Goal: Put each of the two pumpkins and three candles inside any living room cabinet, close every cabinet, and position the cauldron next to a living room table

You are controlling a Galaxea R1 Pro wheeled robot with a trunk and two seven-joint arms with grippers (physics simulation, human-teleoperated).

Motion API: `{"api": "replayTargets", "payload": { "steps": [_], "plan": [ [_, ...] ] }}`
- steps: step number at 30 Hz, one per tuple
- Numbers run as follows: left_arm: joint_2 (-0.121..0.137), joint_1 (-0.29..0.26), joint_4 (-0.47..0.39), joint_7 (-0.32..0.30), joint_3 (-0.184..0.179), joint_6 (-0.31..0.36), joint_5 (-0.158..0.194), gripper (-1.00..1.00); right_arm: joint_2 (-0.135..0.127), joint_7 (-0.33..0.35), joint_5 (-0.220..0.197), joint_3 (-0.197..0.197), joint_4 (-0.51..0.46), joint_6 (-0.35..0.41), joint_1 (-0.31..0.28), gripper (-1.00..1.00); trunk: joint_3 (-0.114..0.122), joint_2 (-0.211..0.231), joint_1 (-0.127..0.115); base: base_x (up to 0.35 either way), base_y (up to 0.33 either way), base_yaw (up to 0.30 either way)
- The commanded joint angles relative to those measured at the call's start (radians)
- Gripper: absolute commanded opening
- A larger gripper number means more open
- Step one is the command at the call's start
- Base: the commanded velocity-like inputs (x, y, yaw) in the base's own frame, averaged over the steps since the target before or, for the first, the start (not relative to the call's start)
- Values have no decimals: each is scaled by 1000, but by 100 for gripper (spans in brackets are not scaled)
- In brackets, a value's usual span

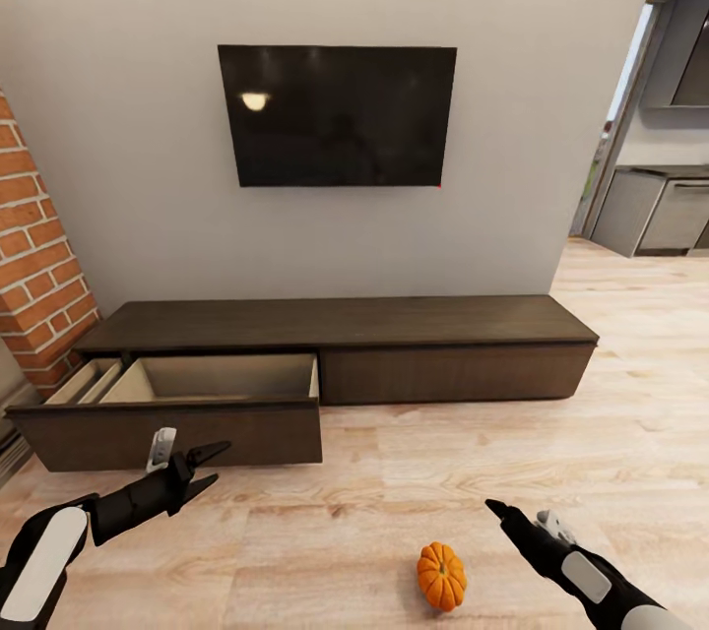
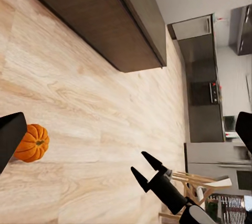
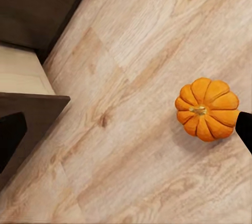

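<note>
A small orange pumpkin [image 1: 440, 576] lies on the wood floor in front of me, just left of my right gripper [image 1: 497, 510]. In the right wrist view the pumpkin [image 3: 206, 107] sits stem-up beside one finger, and the right gripper [image 3: 128, 132] is open and empty. My left gripper [image 1: 219, 463] hovers open in front of the cabinet's pulled-out left drawer [image 1: 212, 379], whose inside looks empty. The long dark-brown cabinet [image 1: 340, 325] stands against the wall; its right front is shut. From the left wrist I see the pumpkin [image 2: 31, 142] and the right gripper [image 2: 147, 169].
A black TV [image 1: 337, 115] hangs above the cabinet. A brick pillar [image 1: 34, 256] stands at the left. At the right an opening leads to grey kitchen cupboards [image 1: 655, 212]. A wooden chair [image 2: 205, 182] shows in the left wrist view. Wood floor stretches right of the cabinet.
</note>
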Motion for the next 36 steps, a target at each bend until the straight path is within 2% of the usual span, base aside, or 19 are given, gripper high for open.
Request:
{"api": "replayTargets", "payload": {
  "steps": [1, 9, 31, 34, 36],
  "plan": [
    [0, -1, 0, -6, 1, 5, -2, 100, -1, 10, -11, 6, 2, 3, -1, 100, -4, -8, 4, 0, 0, 0],
    [-5, -1, 1, -6, -14, 5, 2, 100, -4, 21, -10, 5, 8, 3, -1, 100, -29, -64, 34, 0, 0, 0],
    [-1, -1, 2, -6, -16, 7, 3, 100, -1, 11, -12, 2, 0, 3, -1, 100, -98, -218, 119, 0, 0, 0],
    [1, 0, 2, -15, -16, 7, 6, 100, -4, 14, -27, -4, -1, 7, -1, 100, -108, -239, 130, 0, 0, 0],
    [2, 1, 2, -37, -16, 7, 10, 100, -16, 21, -72, -22, -1, 45, -1, 100, -114, -253, 138, 0, 0, 0]
  ]
}}
